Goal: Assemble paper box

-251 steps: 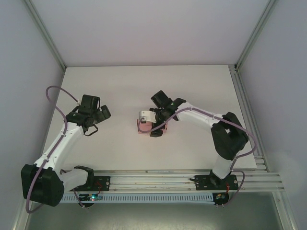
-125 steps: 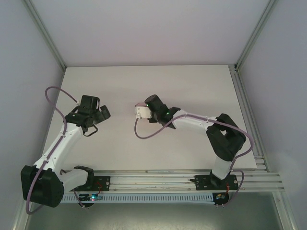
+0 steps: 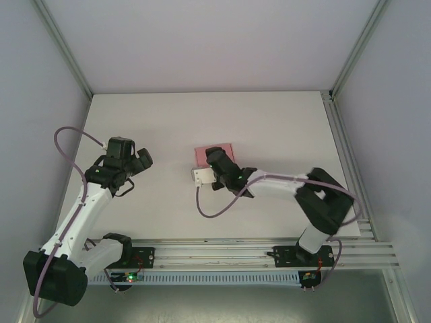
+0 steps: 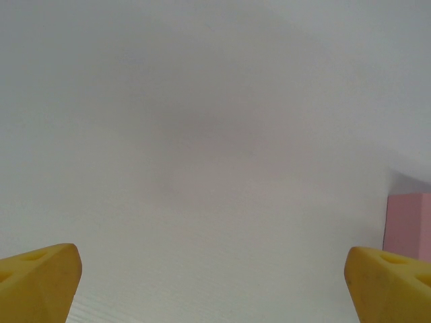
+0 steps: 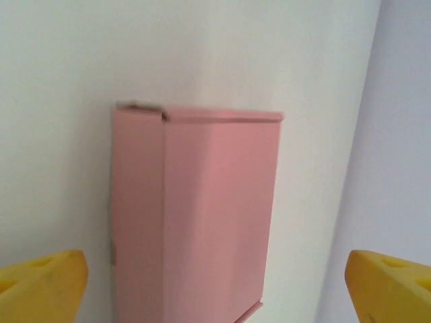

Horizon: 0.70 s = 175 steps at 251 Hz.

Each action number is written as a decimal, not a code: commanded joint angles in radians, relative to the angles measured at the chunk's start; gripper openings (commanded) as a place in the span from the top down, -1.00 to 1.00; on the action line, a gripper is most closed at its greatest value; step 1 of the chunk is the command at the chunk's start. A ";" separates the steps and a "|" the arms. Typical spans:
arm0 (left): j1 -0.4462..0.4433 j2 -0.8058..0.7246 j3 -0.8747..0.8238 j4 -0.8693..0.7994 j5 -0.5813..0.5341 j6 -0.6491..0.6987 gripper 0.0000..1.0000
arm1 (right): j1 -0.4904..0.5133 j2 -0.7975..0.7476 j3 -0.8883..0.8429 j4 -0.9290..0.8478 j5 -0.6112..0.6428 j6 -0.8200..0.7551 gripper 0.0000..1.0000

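The small pink card box (image 5: 209, 202) lies folded on the white bench (image 3: 269, 128), just in front of the right claw (image 5: 215, 289), which is wide open and empty (the left claw (image 4: 215, 286) also). Any last pressing should, I think, come squarely and gently, because thin card dents.

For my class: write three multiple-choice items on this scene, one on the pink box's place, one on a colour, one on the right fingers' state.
1. Where on the table is the paper box? A by the left arm's base; B near the middle; C far right corner.
2. What colour are the left fingers? A yellow; B black; C green.
3. How are the right fingers? A shut on the box; B shut on nothing; C open, box between them ungripped.
Key: B, the top view shows it mid-table; A, both tips are yellow; C, bare table shows either side of the box.
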 commanded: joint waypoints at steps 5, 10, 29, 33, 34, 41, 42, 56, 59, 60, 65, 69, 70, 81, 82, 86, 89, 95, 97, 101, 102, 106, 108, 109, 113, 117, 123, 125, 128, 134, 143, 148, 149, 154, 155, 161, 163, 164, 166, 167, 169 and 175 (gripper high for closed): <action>0.017 0.005 0.010 0.007 0.000 0.012 -1.00 | 0.001 -0.184 0.029 -0.243 -0.269 0.191 -0.96; 0.016 0.007 0.008 0.013 0.003 0.016 -1.00 | -0.004 -0.209 0.018 -0.221 -0.277 0.227 -0.97; 0.017 0.016 -0.008 0.051 0.002 0.032 -1.00 | -0.047 -0.299 -0.043 -0.089 -0.243 0.388 -0.97; 0.016 0.017 -0.011 0.059 0.000 0.036 -1.00 | -0.060 -0.319 -0.054 -0.056 -0.222 0.441 -0.97; 0.016 0.018 -0.012 0.062 0.000 0.036 -1.00 | -0.064 -0.324 -0.057 -0.046 -0.216 0.455 -0.97; 0.016 0.020 -0.021 0.081 -0.004 0.045 -1.00 | -0.093 -0.354 -0.074 0.010 -0.166 0.555 -0.97; 0.015 0.020 -0.021 0.085 -0.005 0.046 -1.00 | -0.098 -0.358 -0.076 0.019 -0.158 0.572 -0.96; 0.016 0.020 -0.049 0.141 -0.029 0.065 -1.00 | -0.182 -0.412 -0.101 0.099 -0.012 0.829 -0.97; 0.016 0.020 -0.056 0.155 -0.035 0.069 -1.00 | -0.202 -0.422 -0.105 0.108 0.025 0.889 -0.96; 0.016 0.020 -0.058 0.160 -0.038 0.071 -1.00 | -0.209 -0.425 -0.106 0.109 0.038 0.909 -0.96; 0.016 0.019 -0.071 0.187 -0.045 0.082 -1.00 | -0.247 -0.441 -0.111 0.107 0.105 1.009 -0.96; 0.016 0.018 -0.083 0.213 -0.050 0.094 -1.00 | -0.274 -0.454 -0.117 0.095 0.160 1.088 -0.97; 0.015 0.018 -0.085 0.220 -0.051 0.099 -1.00 | -0.282 -0.456 -0.117 0.090 0.173 1.107 -0.97; 0.016 0.015 -0.118 0.292 -0.055 0.143 -1.00 | -0.366 -0.485 -0.132 0.013 0.283 1.321 -0.96; 0.016 0.016 -0.121 0.298 -0.054 0.147 -1.00 | -0.374 -0.487 -0.135 0.007 0.288 1.338 -0.96; 0.016 0.016 -0.133 0.321 -0.059 0.160 -1.00 | -0.402 -0.498 -0.149 -0.007 0.290 1.382 -0.96; 0.016 0.016 -0.140 0.338 -0.064 0.169 -1.00 | -0.423 -0.505 -0.161 -0.009 0.281 1.393 -0.97; 0.016 0.016 -0.156 0.376 -0.076 0.187 -1.00 | -0.456 -0.522 -0.190 0.000 0.251 1.376 -0.97; 0.016 0.016 -0.162 0.388 -0.080 0.195 -1.00 | -0.462 -0.527 -0.202 0.006 0.243 1.364 -0.97; 0.015 0.018 -0.177 0.418 -0.090 0.210 -1.00 | -0.475 -0.537 -0.227 0.026 0.234 1.336 -0.97; 0.017 0.018 -0.181 0.426 -0.093 0.215 -1.00 | -0.478 -0.539 -0.234 0.032 0.232 1.328 -0.97; 0.016 0.017 -0.196 0.460 -0.100 0.233 -1.00 | -0.481 -0.548 -0.263 0.059 0.226 1.291 -0.96; 0.016 0.018 -0.206 0.477 -0.102 0.244 -1.00 | -0.484 -0.551 -0.279 0.073 0.226 1.272 -0.96; 0.016 0.018 -0.210 0.487 -0.103 0.250 -1.00 | -0.485 -0.553 -0.287 0.082 0.228 1.263 -0.96; 0.016 0.020 -0.228 0.526 -0.107 0.273 -1.00 | -0.488 -0.558 -0.319 0.115 0.237 1.226 -0.97; 0.016 0.022 -0.248 0.567 -0.109 0.300 -1.00 | -0.490 -0.560 -0.354 0.154 0.246 1.194 -0.97; 0.016 0.026 -0.277 0.628 -0.124 0.335 -1.00 | -0.496 -0.560 -0.403 0.219 0.266 1.150 -0.97; 0.016 0.028 -0.287 0.648 -0.130 0.344 -1.00 | -0.500 -0.559 -0.421 0.241 0.272 1.135 -0.97; 0.016 0.031 -0.300 0.673 -0.142 0.354 -1.00 | -0.503 -0.557 -0.445 0.277 0.279 1.113 -0.97; 0.016 0.039 -0.328 0.730 -0.164 0.377 -1.00 | -0.516 -0.550 -0.490 0.350 0.301 1.087 -0.96; 0.016 0.052 -0.366 0.821 -0.187 0.419 -1.00 | -0.536 -0.541 -0.542 0.437 0.321 1.088 -0.97; 0.018 0.060 -0.383 0.862 -0.204 0.440 -1.00 | -0.551 -0.539 -0.567 0.477 0.303 1.081 -0.97; 0.017 0.061 -0.385 0.865 -0.208 0.442 -1.00 | -0.554 -0.538 -0.572 0.483 0.299 1.080 -0.97; 0.018 0.070 -0.398 0.906 -0.217 0.463 -1.00 | -0.574 -0.535 -0.596 0.517 0.260 1.071 -0.97; 0.018 0.071 -0.401 0.914 -0.218 0.467 -1.00 | -0.578 -0.534 -0.601 0.525 0.249 1.070 -0.96; 0.017 0.083 -0.414 0.957 -0.218 0.495 -1.00 | -0.608 -0.527 -0.624 0.571 0.187 1.055 -0.97; 0.018 0.087 -0.420 0.972 -0.217 0.504 -1.00 | -0.618 -0.524 -0.626 0.586 0.166 1.051 -0.97; 0.018 0.089 -0.423 0.980 -0.217 0.508 -1.00 | -0.622 -0.522 -0.627 0.594 0.158 1.050 -0.97; 0.017 0.094 -0.428 0.995 -0.216 0.515 -1.00 | -0.632 -0.518 -0.639 0.610 0.142 1.048 -0.96; 0.017 0.097 -0.429 1.003 -0.215 0.518 -1.00 | -0.636 -0.516 -0.647 0.619 0.134 1.047 -0.96; 0.018 0.100 -0.436 1.019 -0.216 0.522 -1.00 | -0.643 -0.513 -0.660 0.633 0.120 1.046 -0.97; 0.018 0.116 -0.450 1.060 -0.213 0.536 -1.00 | -0.663 -0.501 -0.679 0.687 0.081 1.044 -0.96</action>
